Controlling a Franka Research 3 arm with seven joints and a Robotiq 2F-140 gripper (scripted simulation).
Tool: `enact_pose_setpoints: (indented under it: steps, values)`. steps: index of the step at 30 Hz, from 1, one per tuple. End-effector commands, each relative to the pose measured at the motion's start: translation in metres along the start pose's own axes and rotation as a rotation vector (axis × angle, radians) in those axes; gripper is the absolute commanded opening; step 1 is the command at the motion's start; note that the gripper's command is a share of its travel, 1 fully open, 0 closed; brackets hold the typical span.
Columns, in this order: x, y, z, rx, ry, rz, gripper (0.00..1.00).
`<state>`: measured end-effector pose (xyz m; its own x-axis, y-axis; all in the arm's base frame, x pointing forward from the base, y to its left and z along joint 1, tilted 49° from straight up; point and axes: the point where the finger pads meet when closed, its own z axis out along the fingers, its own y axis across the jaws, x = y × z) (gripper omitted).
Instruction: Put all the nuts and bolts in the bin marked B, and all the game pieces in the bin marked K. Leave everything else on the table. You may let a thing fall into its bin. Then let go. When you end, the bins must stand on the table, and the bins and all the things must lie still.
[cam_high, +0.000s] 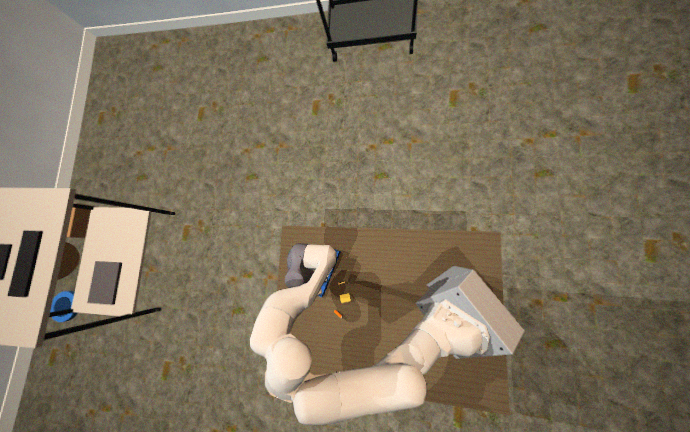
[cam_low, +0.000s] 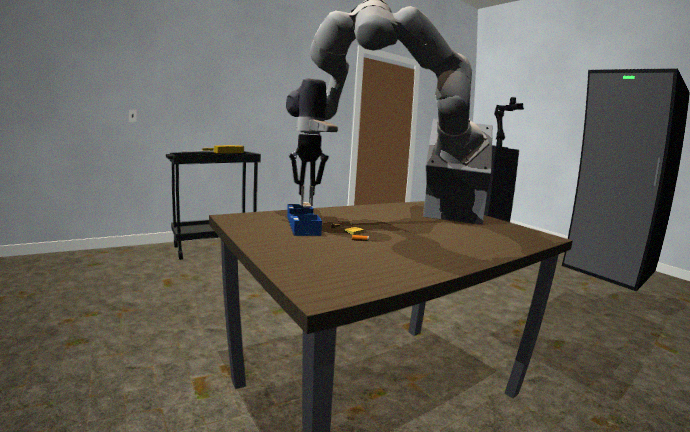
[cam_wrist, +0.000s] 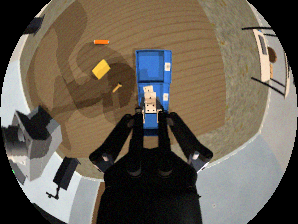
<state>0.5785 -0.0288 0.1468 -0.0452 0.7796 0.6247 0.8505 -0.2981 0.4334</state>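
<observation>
Bins: blue, set end to end at left of table. Marks B and K not readable in any view; only a white label patch visible from wrist view, so cannot tell which bin lies under the tool.

Gripper: directly above far bin, fingers pointing down, clenched on small tan piece. Piece held just over bin rim, apart from bin floor.

Handling, as judged: piece likely light, rigid and smooth; prone to slip or twist if pinched off-centre. Grip across flat sides, near middle. Short drop into bin should be harmless.

Right of bins, on table: tiny gold-coloured part, possibly a bolt, too small to identify; yellow block; orange stick. All three apart from one another and from bins.

Hidden: bin contents, blocked by fingers in wrist view and by bin walls in exterior view. Bins largely covered by arm in top view.
</observation>
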Motion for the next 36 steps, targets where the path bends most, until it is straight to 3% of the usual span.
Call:
enact_pose_setpoints:
  steps: [1,15,36]
  values:
    - [-0.001,-0.001,0.000,0.007,0.001,0.034,0.13]
    - [-0.002,0.000,0.006,0.007,0.001,0.034,0.13]
    - [-0.001,0.000,0.044,0.007,0.001,0.034,0.13]
